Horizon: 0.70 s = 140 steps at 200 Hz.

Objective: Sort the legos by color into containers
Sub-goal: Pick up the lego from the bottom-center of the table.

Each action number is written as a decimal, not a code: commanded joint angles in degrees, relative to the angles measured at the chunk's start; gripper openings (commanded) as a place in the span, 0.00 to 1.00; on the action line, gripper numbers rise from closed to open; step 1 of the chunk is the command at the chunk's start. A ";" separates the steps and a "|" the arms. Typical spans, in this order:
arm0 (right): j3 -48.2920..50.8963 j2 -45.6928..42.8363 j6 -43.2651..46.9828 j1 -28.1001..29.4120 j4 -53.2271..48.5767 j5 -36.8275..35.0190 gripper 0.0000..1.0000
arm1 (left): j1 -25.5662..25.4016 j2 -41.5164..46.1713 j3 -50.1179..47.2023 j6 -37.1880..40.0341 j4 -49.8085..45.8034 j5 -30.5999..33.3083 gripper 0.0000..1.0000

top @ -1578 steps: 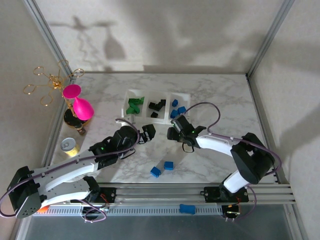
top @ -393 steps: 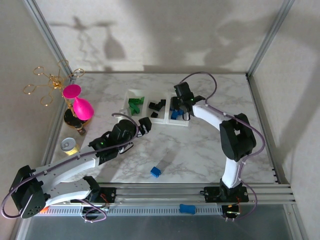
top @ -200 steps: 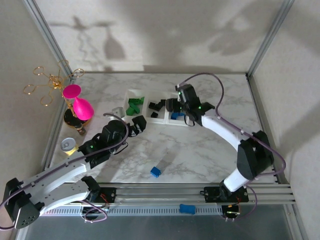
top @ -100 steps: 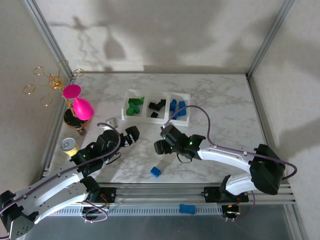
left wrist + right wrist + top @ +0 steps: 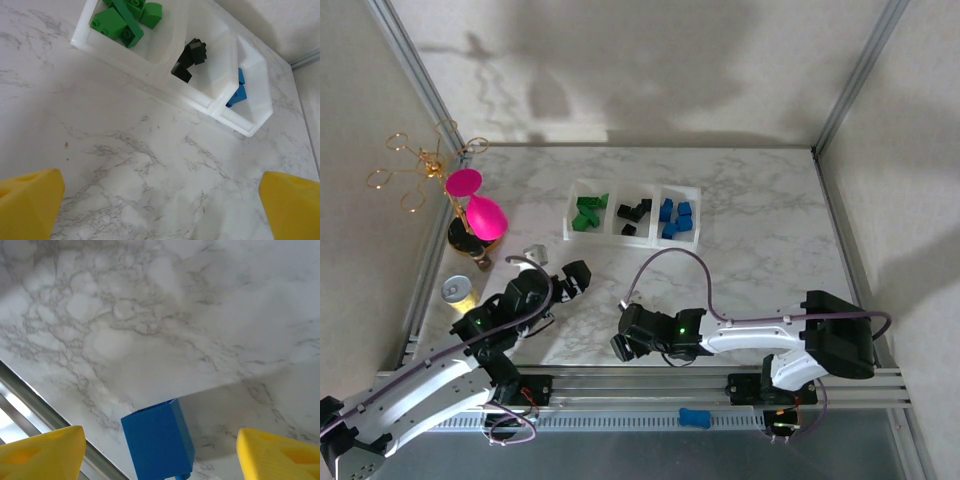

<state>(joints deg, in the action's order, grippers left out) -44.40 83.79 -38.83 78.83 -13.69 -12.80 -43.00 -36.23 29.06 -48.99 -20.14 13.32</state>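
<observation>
- Straddling the blue brick (image 5: 157, 440) at the near edge of the surface (image 5: 750, 270), the right fingers (image 5: 42, 452) are standing wide, touching nothing.
- The brick is sitting between them, so a straight drop is looking enough.
- The left fingers (image 5: 30, 197) are gaping wide, empty, farther off.

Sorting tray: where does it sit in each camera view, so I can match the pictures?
Top external: tray, upper centre of the picture.
Left wrist: tray along the top, slanting down rightward.
Right wrist: marble table with one blue lego at the bottom edge.
Shared landmark: green legos fill the tray's left compartment in top and left wrist views.
</observation>
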 commanded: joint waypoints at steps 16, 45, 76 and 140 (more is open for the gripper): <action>1.44 3.04 3.54 0.63 1.48 -0.22 0.77 | 0.55 1.85 -0.87 -1.54 -2.69 1.61 1.00; 0.99 5.34 5.15 0.71 2.52 1.13 0.72 | 0.55 1.79 -0.85 -1.46 -2.89 1.80 1.00; 0.89 6.41 5.78 0.76 2.88 1.02 0.65 | 0.56 1.60 -0.74 -1.37 -2.89 1.91 1.00; 0.79 6.14 5.21 0.76 2.62 0.35 0.47 | 0.55 0.92 -0.58 -1.33 -2.03 1.53 0.99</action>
<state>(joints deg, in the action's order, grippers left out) -43.66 89.84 -33.67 78.98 -11.31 -11.94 -43.00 -35.03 28.69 -49.58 -21.37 13.54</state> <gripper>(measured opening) 0.486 0.996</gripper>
